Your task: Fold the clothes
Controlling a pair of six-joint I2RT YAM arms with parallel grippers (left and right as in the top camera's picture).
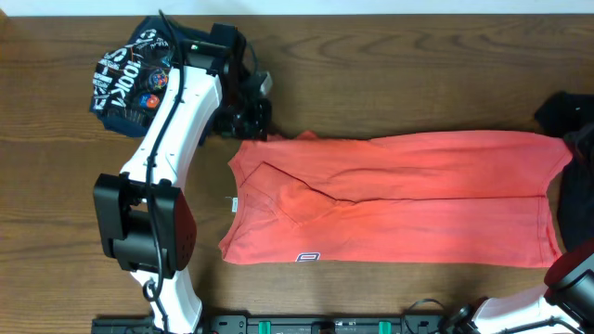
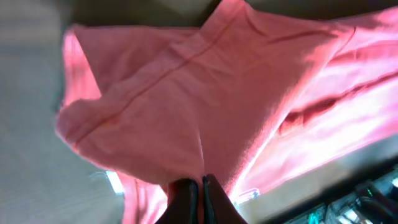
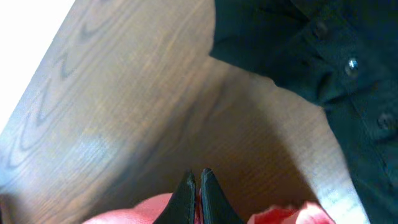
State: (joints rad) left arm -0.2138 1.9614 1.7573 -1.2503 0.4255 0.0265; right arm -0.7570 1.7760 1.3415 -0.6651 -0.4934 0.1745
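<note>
The red shirt [image 1: 390, 199] lies spread on the worktop [image 1: 56, 186], from centre toward 3 o'clock. The left tool [image 2: 200, 193] is closed, pinching its 10 o'clock corner. The right tool [image 3: 199, 186] is closed on its 2 o'clock corner. 1 black garment [image 1: 577, 130] lies at 3 o'clock and 1 printed garment [image 1: 125, 79] at 11 o'clock.

Left arm [image 1: 176, 111]: white moulded shell links, black joint housings, one large boxy black joint near the base, and a thin black cable running along the upper link. Left hand [image 2: 199, 185]: black wrist block and two dark, narrow fingers [image 2: 184, 200] with blunt tips. Right arm [image 1: 566, 283]: white link and rounded black joint, only partly in view. Right hand [image 3: 198, 178]: two slim black wedge-shaped fingers [image 3: 184, 196].
</note>
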